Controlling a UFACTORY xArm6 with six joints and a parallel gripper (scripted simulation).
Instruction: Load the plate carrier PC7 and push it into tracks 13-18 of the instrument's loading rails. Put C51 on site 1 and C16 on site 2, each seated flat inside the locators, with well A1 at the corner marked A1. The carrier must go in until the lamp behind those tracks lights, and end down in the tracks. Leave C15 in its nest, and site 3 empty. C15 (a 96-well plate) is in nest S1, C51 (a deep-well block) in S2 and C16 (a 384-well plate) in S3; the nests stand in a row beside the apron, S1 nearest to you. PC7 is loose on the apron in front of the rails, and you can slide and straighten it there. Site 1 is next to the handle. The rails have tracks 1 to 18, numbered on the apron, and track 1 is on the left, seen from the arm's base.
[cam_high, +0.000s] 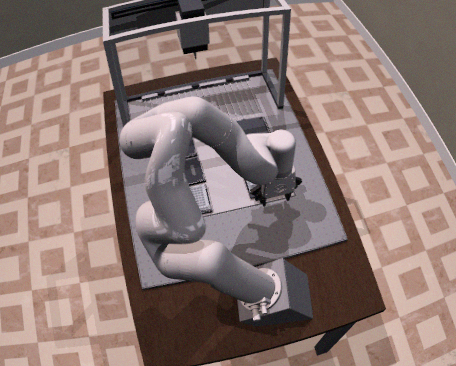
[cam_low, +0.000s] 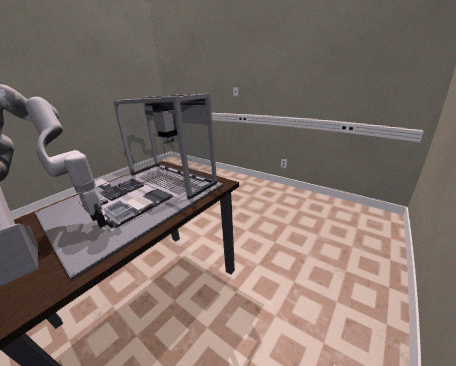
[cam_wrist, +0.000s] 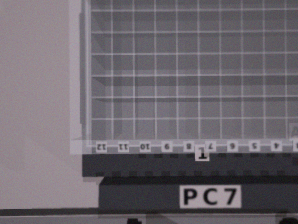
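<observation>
The carrier PC7 (cam_wrist: 150, 165) (cam_low: 111, 220) lies on the apron, and its dark handle bar with the PC7 label (cam_wrist: 210, 196) fills the bottom of the wrist view. The clear deep-well block C51 (cam_wrist: 190, 75) (cam_low: 120, 210) sits on site 1, just behind the small "1" tag (cam_wrist: 202, 153). A pale plate (cam_low: 140, 201) lies on the middle site, and the far site (cam_low: 159, 195) (cam_high: 252, 124) looks dark and bare. My gripper (cam_high: 274, 201) (cam_low: 100, 220) is open and empty, low over the handle end. C15 (cam_high: 200, 197) lies in the nearest nest.
The instrument's grey frame (cam_high: 282, 55) (cam_low: 182, 145) stands over the ribbed rails (cam_high: 235, 100) (cam_low: 167, 179) at the far end of the table. A dark empty nest (cam_high: 194, 170) sits behind C15. My arm hides the middle of the carrier in the top view.
</observation>
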